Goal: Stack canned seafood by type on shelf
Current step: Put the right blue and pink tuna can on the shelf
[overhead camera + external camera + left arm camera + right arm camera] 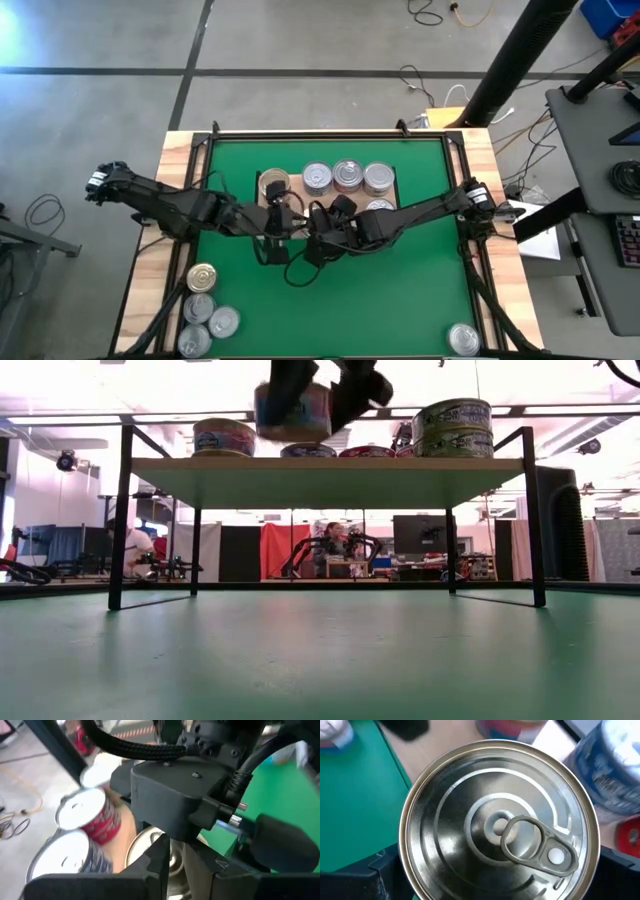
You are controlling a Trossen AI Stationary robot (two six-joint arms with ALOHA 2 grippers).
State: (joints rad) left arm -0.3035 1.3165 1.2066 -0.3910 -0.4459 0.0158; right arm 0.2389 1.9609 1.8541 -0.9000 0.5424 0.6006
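A workshop with a grey concrete floor and loose cables surrounds a light-wood table (150, 240) covered by a matte green mat (400, 290). On the mat stands the shelf (330, 478), a flat pale board on thin black metal legs. Along its far side sit three round tins with silver ringed lids (347, 177); at its left end is a gold-toned tin (273, 184). Seen from table height, two tins with greenish labels (452, 427) are stacked at the shelf's right end; their print is too small to read. More tins lie on the mat: a cluster with one gold lid at the front left corner (203, 308) and a single silver one at the front right (464, 337).

The right gripper (322, 238) hangs over the shelf's front part with fingers spread wide on either side of a tin (497, 827) directly beneath its camera: polished steel lid, concentric ridges, oval pull-tab. Whether the fingers touch it cannot be told. The left gripper (272, 240), nearly closed, most likely on something thin, hovers just beside, at the shelf's front left. A red-labelled tin (87, 815) shows in the left wrist view.
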